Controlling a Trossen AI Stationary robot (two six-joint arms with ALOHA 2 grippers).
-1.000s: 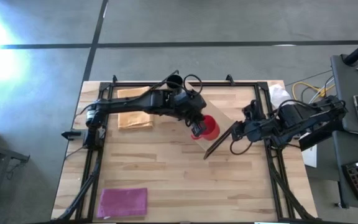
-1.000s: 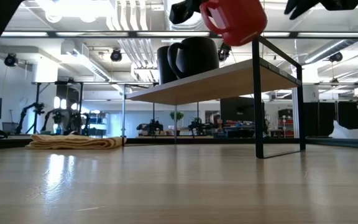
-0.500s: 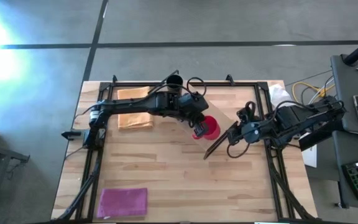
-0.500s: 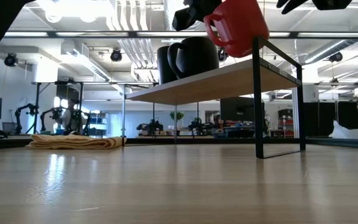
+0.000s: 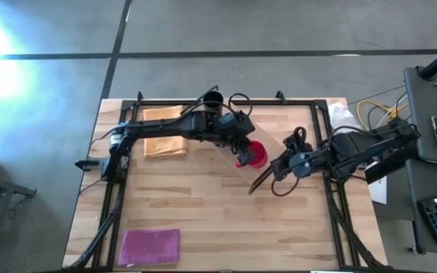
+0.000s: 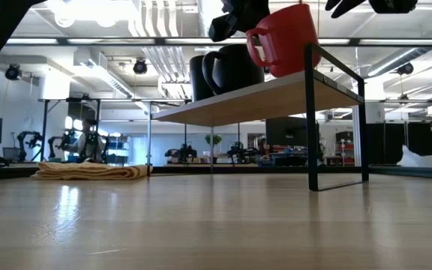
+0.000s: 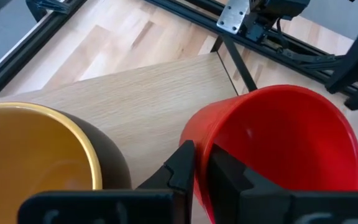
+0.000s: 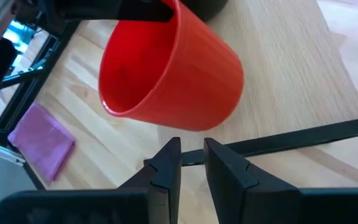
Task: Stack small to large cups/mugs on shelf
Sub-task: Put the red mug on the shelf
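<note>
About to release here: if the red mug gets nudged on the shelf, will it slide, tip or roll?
The red mug looks rigid, with a wide flat base, so it would probably slide rather than tip. Its tapered wall and side handle make rolling unlikely. The left gripper pinches only its rim, so it may swing. It sits close to the shelf end.

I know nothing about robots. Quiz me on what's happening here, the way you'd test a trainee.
1. True or false: the shelf holds no cups yet.
2. What holds the red mug by its rim? A) left gripper B) a person's hand C) nothing
3. Fill in: beside the red mug stands a dark mug with a ___ inside.
Key: 1 false; 2 A, while the right gripper waits by the shelf's end; 3 yellow.
</note>
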